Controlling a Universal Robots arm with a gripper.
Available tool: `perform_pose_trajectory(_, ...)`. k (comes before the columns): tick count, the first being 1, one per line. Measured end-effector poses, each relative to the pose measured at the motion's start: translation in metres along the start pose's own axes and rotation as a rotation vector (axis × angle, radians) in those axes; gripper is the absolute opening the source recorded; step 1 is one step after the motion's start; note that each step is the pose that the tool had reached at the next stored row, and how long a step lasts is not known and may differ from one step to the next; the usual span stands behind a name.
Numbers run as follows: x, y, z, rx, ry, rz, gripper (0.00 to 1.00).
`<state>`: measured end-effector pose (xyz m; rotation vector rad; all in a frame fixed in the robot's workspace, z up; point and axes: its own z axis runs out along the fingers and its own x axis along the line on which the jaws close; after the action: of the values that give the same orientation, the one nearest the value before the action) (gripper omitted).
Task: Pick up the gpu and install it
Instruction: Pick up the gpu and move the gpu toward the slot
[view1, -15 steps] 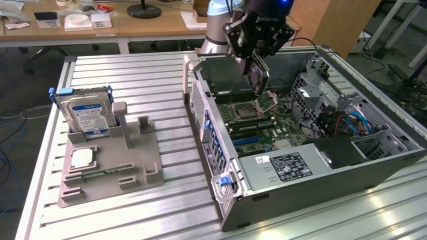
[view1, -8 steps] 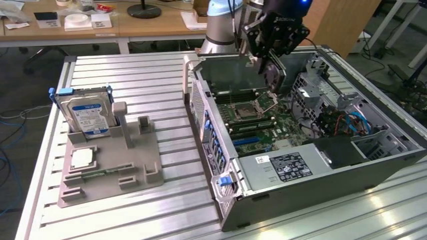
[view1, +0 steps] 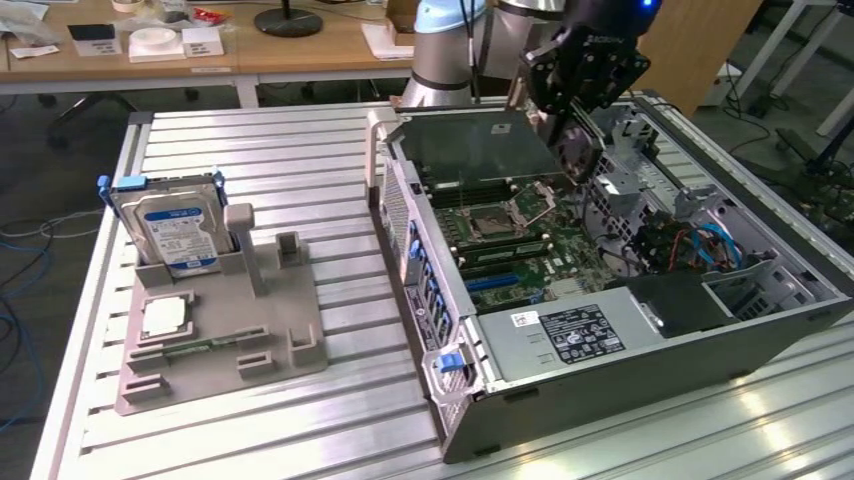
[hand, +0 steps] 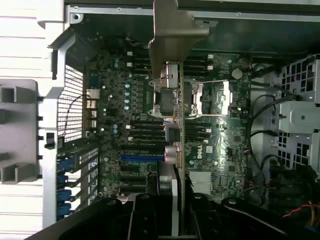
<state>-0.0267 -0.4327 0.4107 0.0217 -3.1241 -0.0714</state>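
The black claw (view1: 577, 152) clamped one end of the thin, flat, dark gpu card (view1: 481, 150) above the green motherboard (view1: 527, 255) of the open grey metal computer case (view1: 601, 395), the card's long axis stretching away from the claw.

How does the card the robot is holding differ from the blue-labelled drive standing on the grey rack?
The gpu hangs in the fingers over the open computer case; the hard drive stands in a grey holder. The gpu is dark; the hard drive is silver with a blue-white label. Both are flat rectangles on edge.
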Motion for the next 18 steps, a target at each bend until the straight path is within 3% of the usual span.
perform_pose_trajectory(6,-0.026,-0.0004,0.0005,0.0,-0.0001,0.0,0.28)
perform_pose_trajectory(18,-0.029,-0.0005,0.0006,0.0,0.0,0.0,0.28)
